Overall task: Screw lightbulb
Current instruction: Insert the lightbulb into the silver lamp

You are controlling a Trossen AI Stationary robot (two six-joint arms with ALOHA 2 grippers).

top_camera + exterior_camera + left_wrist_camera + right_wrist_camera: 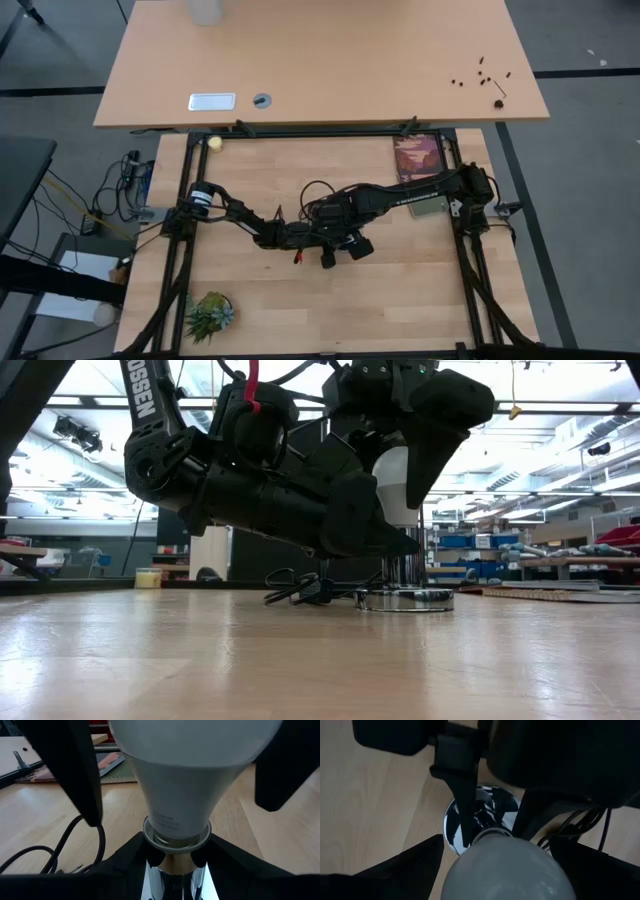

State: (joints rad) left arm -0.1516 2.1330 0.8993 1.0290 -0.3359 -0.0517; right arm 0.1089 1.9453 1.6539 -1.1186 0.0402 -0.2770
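From above, both dark arms meet near the centre of the wooden worktop (400,290); the left arm reaches in from 9 o'clock, the right from 3 o'clock; the left end effector (300,240) and right end effector (345,245) crowd together, hiding the bulb from this camera; a small plant (208,313) sits at 7 o'clock, a yellow tub (214,143) at 11 o'clock, a dark red book (418,157) at 1 o'clock; a second, lighter table (320,60) lies beyond at 12 o'clock.

At worktop level, the white bulb (398,485) stands upright above a chrome socket post (405,570) on a round silvery disc (405,600), with a black cord (300,592) trailing from it toward 9 o'clock; dark arm housings fill the upper frame around the bulb.

From the left wrist, the bulb (190,775) fills the frame, its narrow neck seated in the socket collar (176,836); the left end effector (176,865) has its lower fingers (120,862) spread partway on either side of the chrome post, and whether they press it cannot be told; the cord (75,845) loops beside it.

From the right wrist, the bulb's dome (507,870) sits between the right end effector's (510,875) fingers (415,865), which stand wide apart and clear of the glass; the disc (487,820) shows below, crossed by the other arm's fingers (465,795).
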